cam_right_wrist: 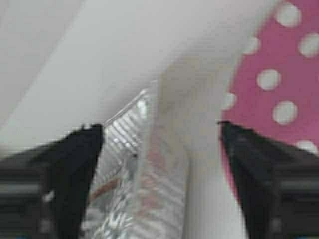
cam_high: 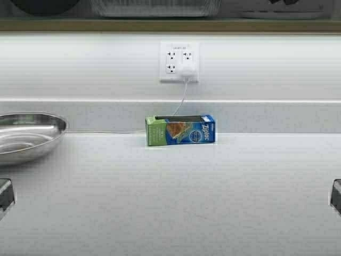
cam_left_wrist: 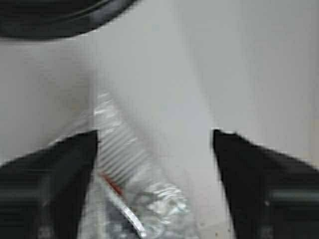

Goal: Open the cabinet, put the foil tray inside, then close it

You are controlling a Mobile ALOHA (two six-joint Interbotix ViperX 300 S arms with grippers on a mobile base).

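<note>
The foil tray (cam_high: pixel 154 6), ribbed and shiny, sits on the bottom shelf of the cabinet (cam_high: pixel 170 25), whose tan front edge runs along the top of the high view; the doors are out of view. My left gripper (cam_left_wrist: pixel 154 134) is open inside the pale cabinet. One end of the foil tray (cam_left_wrist: pixel 124 169) lies between its fingers, close to one finger (cam_left_wrist: pixel 75 159). My right gripper (cam_right_wrist: pixel 159 127) is open too, with the other end of the foil tray (cam_right_wrist: pixel 149 189) between its widely spread fingers. Neither gripper pinches it.
A dark round dish (cam_left_wrist: pixel 55 20) sits in the cabinet beyond the left gripper, and a pink white-dotted thing (cam_right_wrist: pixel 284 79) beside the right one. Below, the white counter (cam_high: pixel 170 197) holds a steel bowl (cam_high: pixel 26 136) and a Ziploc box (cam_high: pixel 181 130) under a wall outlet (cam_high: pixel 179 61).
</note>
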